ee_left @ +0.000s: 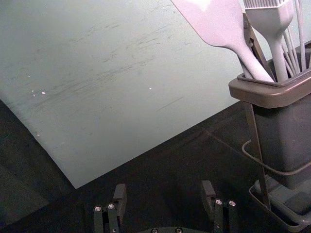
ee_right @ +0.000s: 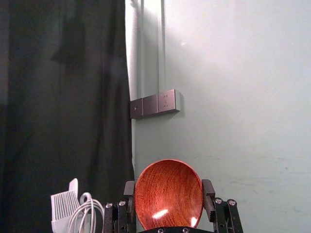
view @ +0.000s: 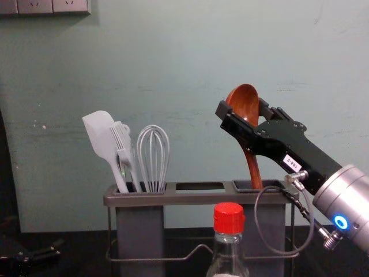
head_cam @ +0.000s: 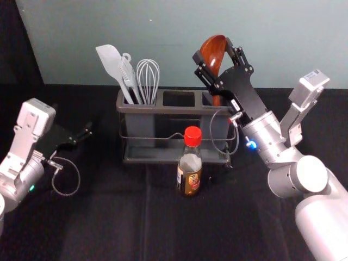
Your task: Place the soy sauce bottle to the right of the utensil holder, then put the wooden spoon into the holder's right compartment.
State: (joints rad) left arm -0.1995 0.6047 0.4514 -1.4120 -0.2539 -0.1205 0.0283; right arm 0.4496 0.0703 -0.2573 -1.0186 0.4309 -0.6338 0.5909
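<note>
In the head view my right gripper (head_cam: 214,53) is shut on the bowl of the wooden spoon (head_cam: 216,47); the right wrist view has the bowl (ee_right: 168,194) between the fingers of that gripper (ee_right: 168,199). The spoon stands nearly upright, its handle (view: 253,167) entering the right compartment of the utensil holder (view: 190,198), lower end hidden. The soy sauce bottle (head_cam: 190,168), red-capped, stands upright in front of the holder, right of its middle. My left gripper (head_cam: 86,132) is parked left of the holder, open and empty in the left wrist view (ee_left: 164,199).
A white spatula (head_cam: 111,64), a brush (view: 122,141) and a whisk (view: 153,156) stand in the holder's left compartment. The middle compartment (head_cam: 179,99) is empty. Behind the black-covered table rises a pale wall, with a socket strip (ee_right: 155,104) on it.
</note>
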